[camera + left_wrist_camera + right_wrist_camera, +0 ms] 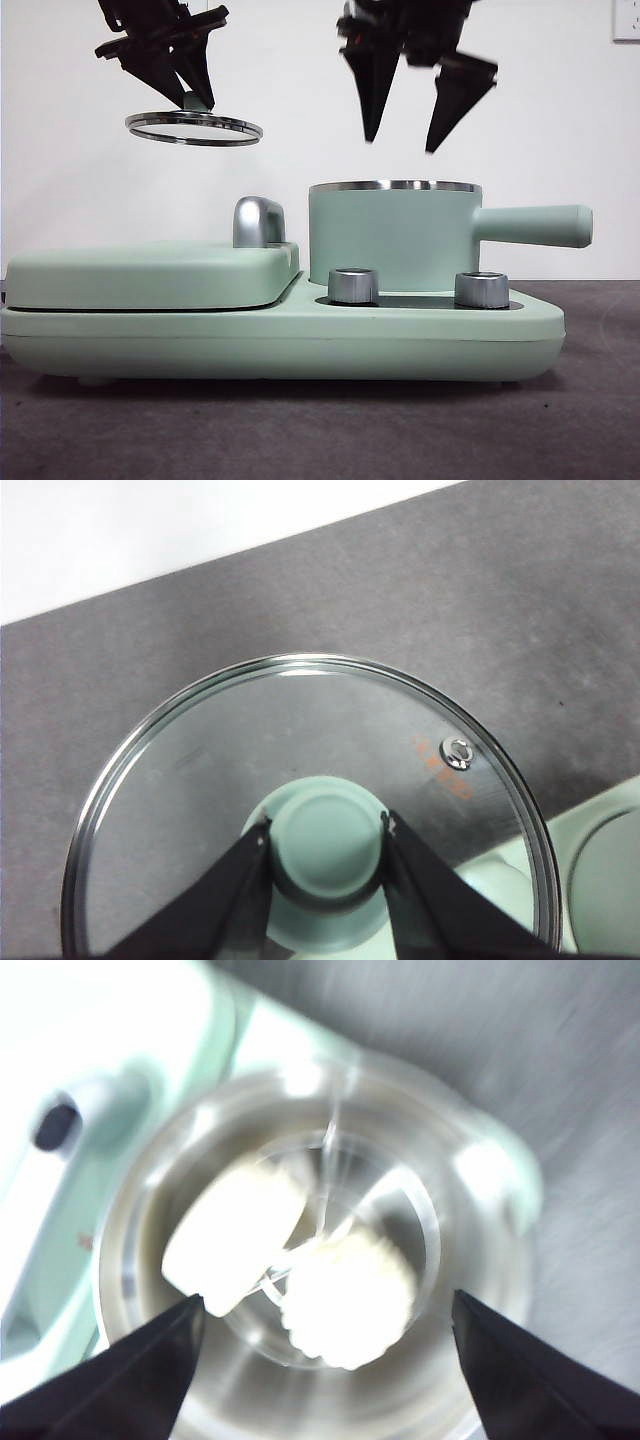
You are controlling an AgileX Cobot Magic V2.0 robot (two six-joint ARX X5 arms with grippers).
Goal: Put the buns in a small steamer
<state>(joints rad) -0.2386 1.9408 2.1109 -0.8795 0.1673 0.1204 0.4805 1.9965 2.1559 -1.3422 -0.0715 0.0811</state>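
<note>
Two cream-white buns lie inside the small steamer [393,235], on its round wire rack: the smooth cylindrical bun [235,1232] lies on its side, and the ridged shell-shaped bun [348,1298] rests just beside it, the two touching or nearly so; the right wrist view is blurred, so finer detail cannot be read. The steamer, a mint-green round pot with a steel rim, stands uncovered on the right half of the mint-green cooker base [280,340], its straight green handle [535,225] reaching toward the base's right end. Two steel knobs [353,285] sit on the base's front edge below the pot. The flat griddle [150,272] with its chrome handle [258,221] occupies the base's left half.

The right gripper [405,135] hangs in the air directly above the open pot, jaws spread wide and holding nothing. The left gripper [326,842] is raised above the griddle, well apart from the pot, its jaws pinching the green knob [328,838] of the glass lid [194,128], which hangs roughly level in the air. The cooker stands on a dark grey table [320,430] before a white wall.
</note>
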